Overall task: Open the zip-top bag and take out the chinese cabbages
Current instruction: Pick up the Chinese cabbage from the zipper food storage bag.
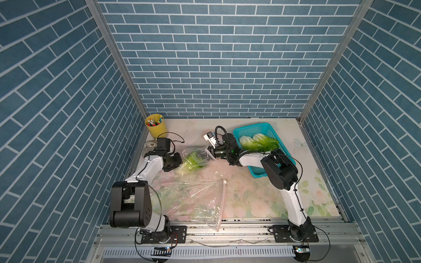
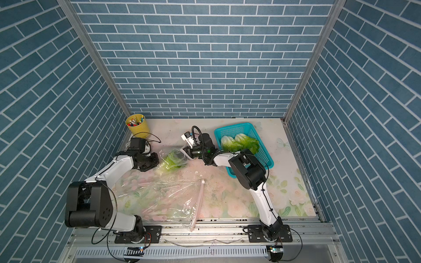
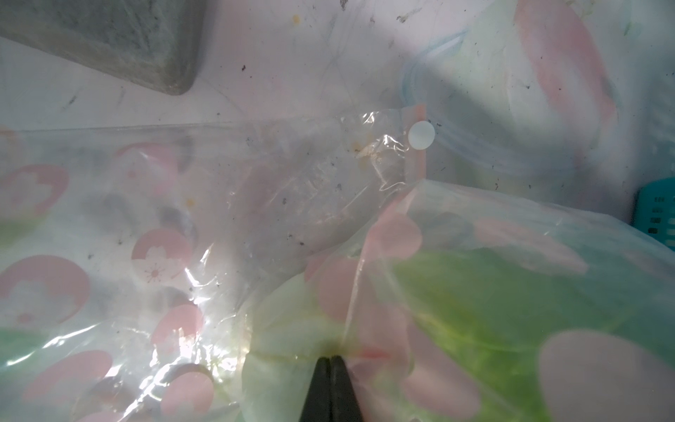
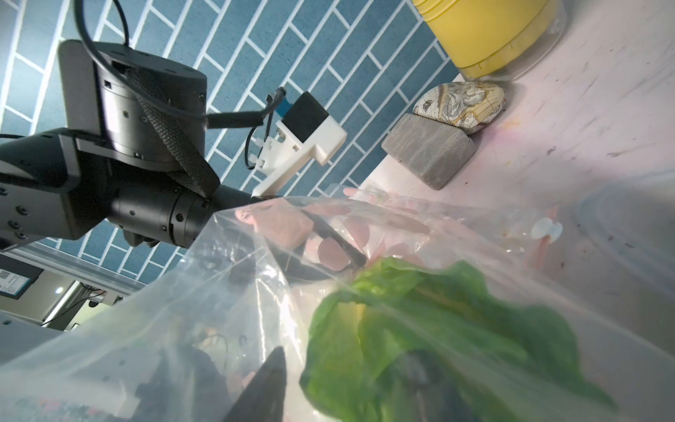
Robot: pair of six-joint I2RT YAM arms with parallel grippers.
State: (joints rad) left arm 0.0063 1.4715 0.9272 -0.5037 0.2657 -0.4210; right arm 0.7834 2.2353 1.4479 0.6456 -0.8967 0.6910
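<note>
The clear zip-top bag [image 1: 193,198] with pink dots lies crumpled at the table's middle, its pink zip strip [image 1: 223,195] along the right side. One chinese cabbage [image 1: 192,160] sits in the raised far part of the bag, also in the right wrist view [image 4: 420,329]. My left gripper [image 3: 330,360] is shut, pinching the plastic by the cabbage's pale base. My right gripper [image 4: 345,372] reaches in from the right, its fingers on either side of the green leaves. Two more cabbages [image 1: 247,142] [image 1: 264,141] lie in the teal basket [image 1: 250,127].
A yellow cup [image 1: 156,127] of pens stands at the back left corner. A grey stone block [image 4: 427,149] and a patterned stone [image 4: 460,106] lie beside it near the left arm. The right arm's elbow hangs over the basket's near end. Crumbs dot the floral tabletop.
</note>
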